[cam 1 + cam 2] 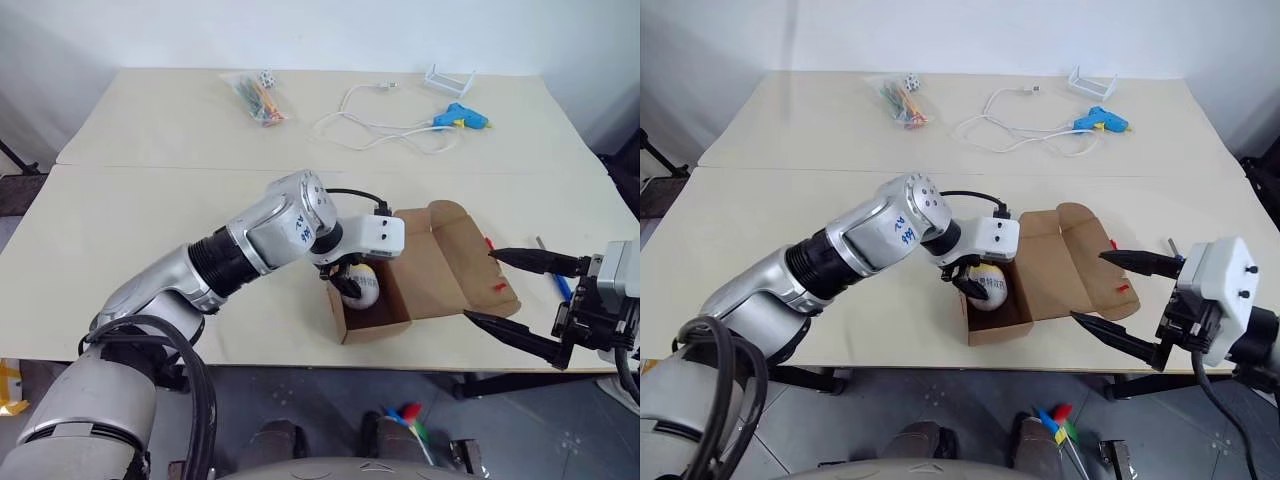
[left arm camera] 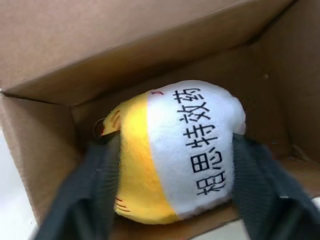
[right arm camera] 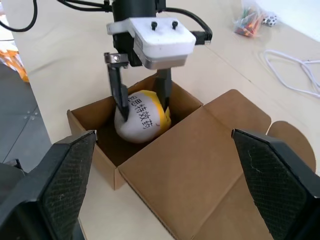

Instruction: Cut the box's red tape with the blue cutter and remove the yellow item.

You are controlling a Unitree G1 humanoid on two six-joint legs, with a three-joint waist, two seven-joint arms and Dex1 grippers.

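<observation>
**Left fingers closing on the plush in the open box**

My left gripper (image 3: 142, 102) reaches down into the box (image 3: 165, 165), its two fingers (image 2: 95, 185) pressed against either side of the yellow item (image 2: 175, 150), which sits on the box floor between them; I judge it a soft, light stuffed lump that will squash and could slip, so the grip across its middle looks right; my right gripper (image 1: 520, 295) hangs wide apart and empty, just beyond the folded-back lid; the blue cutter (image 1: 562, 285) lies partly hidden behind that hand; the red tape (image 1: 498, 288) shows only as scraps on the flap; the plush's underside is hidden.
</observation>
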